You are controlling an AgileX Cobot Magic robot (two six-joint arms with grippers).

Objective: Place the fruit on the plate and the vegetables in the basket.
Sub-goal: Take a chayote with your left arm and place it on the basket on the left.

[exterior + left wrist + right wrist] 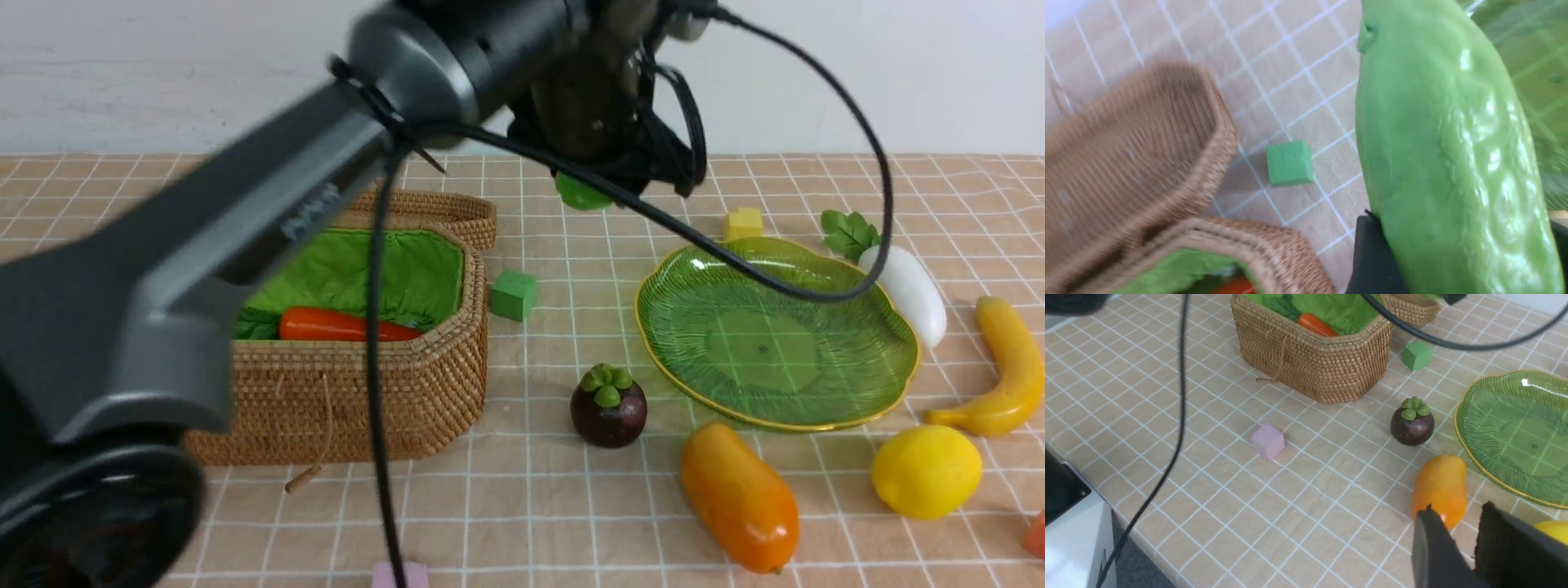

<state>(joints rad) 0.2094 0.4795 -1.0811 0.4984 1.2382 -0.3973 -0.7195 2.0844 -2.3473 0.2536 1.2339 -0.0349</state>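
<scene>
My left gripper (589,173) is shut on the wrinkled green pod (581,194), held in the air behind and between the basket (424,384) and the plate (775,343). In the left wrist view the pod (1445,155) fills the space between the fingers (1372,253). The basket holds a carrot (343,325). The mangosteen (608,406), mango (739,496), lemon (927,471), banana (1008,367) and white radish (906,290) lie on the table around the bare plate. My right gripper (1457,510) hovers empty, nearly closed, high above the table. The eggplant is out of view.
A green cube (513,295) lies beside the basket, a yellow cube (744,223) behind the plate, a pink cube (1267,441) near the front edge. The basket's lid (1139,155) hangs open behind it. My left arm and its cable cross the front view.
</scene>
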